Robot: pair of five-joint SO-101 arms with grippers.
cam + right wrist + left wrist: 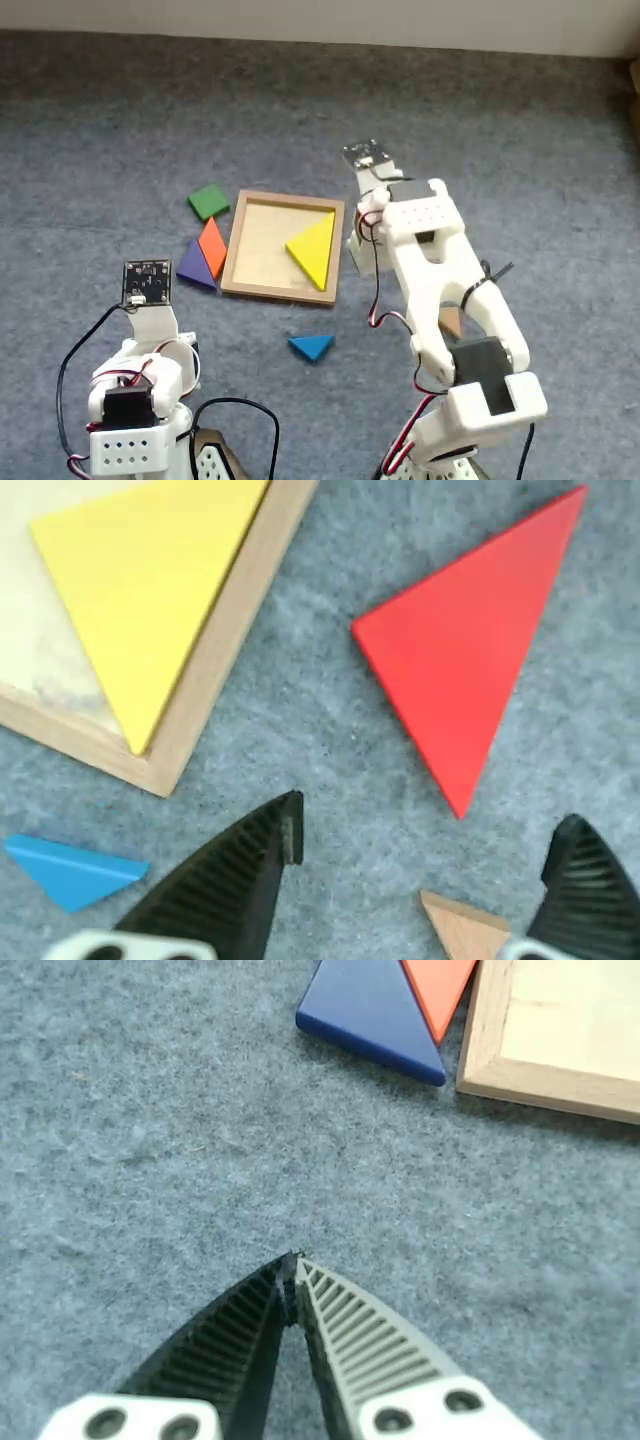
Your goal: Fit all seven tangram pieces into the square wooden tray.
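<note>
Right claw (432, 830) was spread wide above the grey felt-covered bench (120, 130), red triangle (470, 670) lay near it, yellow triangle (150, 590) sat inside the square wooden tray (215, 670), right arm stretched forward beside the tray, left claw (290, 1280) was pressed together, left arm folded back, dark blue triangle (370, 1010) lay outside the tray.

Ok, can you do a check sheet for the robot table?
Surface: grey carpet.
Job's things: yellow triangle inside wooden tray; green square, orange piece, dark blue triangle, light blue triangle, red triangle, tan piece outside it.
Clutter: nothing seen.
Grippers: left gripper shut, empty; right gripper open near red triangle.
Cables: black cable looping on carpet; red wires hanging loose.
Surroundings: pale wall at far edge.
</note>
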